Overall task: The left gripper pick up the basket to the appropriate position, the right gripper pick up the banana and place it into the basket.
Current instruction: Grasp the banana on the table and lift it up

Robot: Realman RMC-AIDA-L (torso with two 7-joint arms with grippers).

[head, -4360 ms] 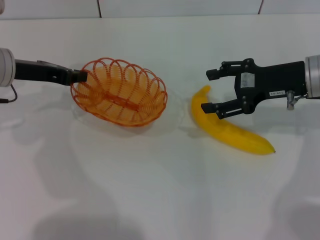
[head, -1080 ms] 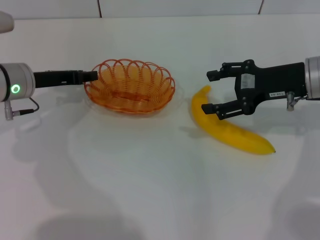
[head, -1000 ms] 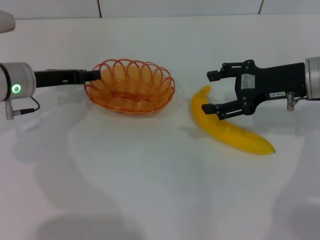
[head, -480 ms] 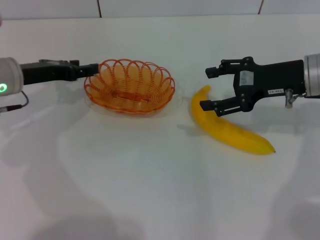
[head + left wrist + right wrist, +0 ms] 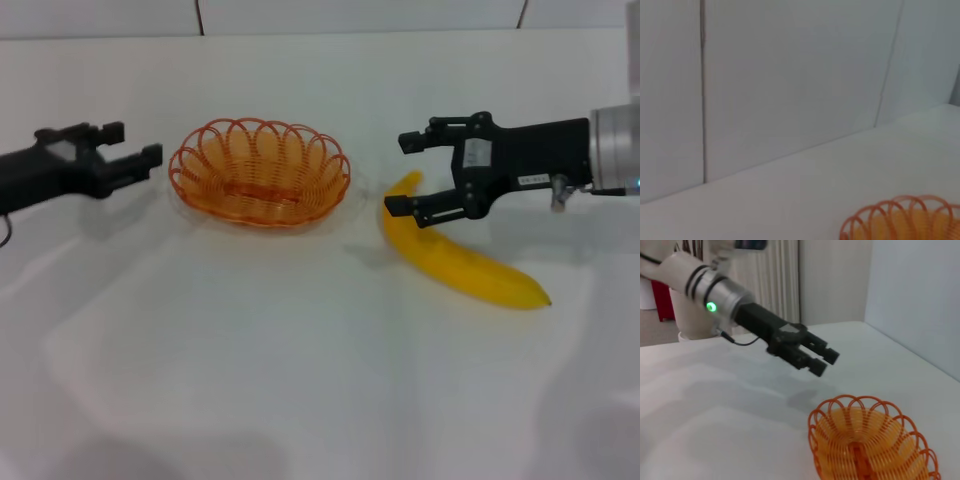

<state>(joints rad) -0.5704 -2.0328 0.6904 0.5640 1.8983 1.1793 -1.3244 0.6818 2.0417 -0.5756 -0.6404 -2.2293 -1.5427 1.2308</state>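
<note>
Both jaws gape empty; banana (image 5: 455, 255) lies diagonally, tip toward the robot's right.

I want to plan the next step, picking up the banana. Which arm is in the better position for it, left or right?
The right. The right gripper hangs open just over the banana's upper end, while the left gripper is open on the far side of the basket, clear of its rim.

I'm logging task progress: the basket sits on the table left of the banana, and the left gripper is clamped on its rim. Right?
Not quite. In the head view the left gripper is open and clear of the basket, off its rim. The rest holds: the banana lies to its right.
</note>
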